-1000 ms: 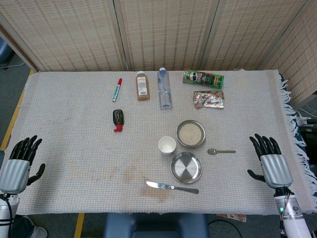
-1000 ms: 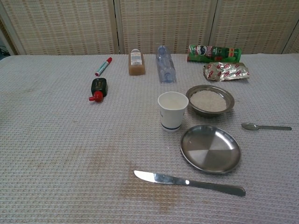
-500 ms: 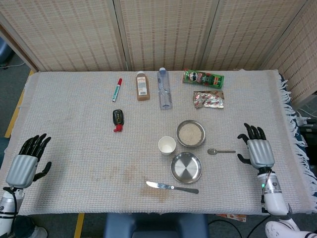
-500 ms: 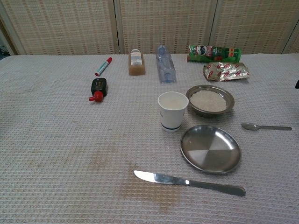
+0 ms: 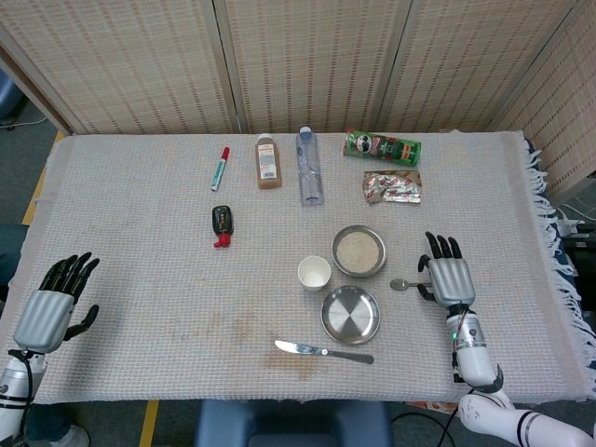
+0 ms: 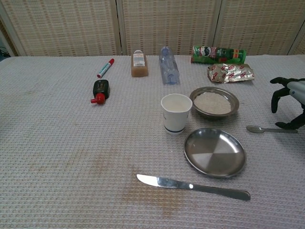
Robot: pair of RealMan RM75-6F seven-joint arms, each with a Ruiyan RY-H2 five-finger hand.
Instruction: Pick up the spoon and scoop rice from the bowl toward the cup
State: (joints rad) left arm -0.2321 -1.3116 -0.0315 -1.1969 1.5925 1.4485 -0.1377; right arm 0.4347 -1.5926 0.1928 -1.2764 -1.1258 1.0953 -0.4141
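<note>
Approach to the spoon, the first step of the task: we are looking down on the right hand (image 5: 450, 277) hovering over the handle end of the spoon (image 5: 406, 284), fingers spread apart and arched downward, holding nothing; in the chest view the same hand (image 6: 289, 102) is showing its fingertips curving toward the cloth on either side of the handle, and we cannot tell whether any of them is touching the metal. The spoon (image 6: 264, 129) is lying flat on the tablecloth (image 5: 140, 242), bowl end pointing toward the steel plate (image 5: 350, 315), just right of the rice bowl (image 5: 358, 250) and well short of the paper cup (image 5: 314, 273), which is standing just left of that bowl. The left hand (image 5: 54, 304) is resting open and empty near the table's left edge, taking no part. We are judging that nothing has been lifted yet, so the next move is calling for the right hand to lower and pinch the thin handle off the woven cloth; because the handle is lying flat and low, a shallow, precise closing is looking necessary before any scooping toward the cup
</note>
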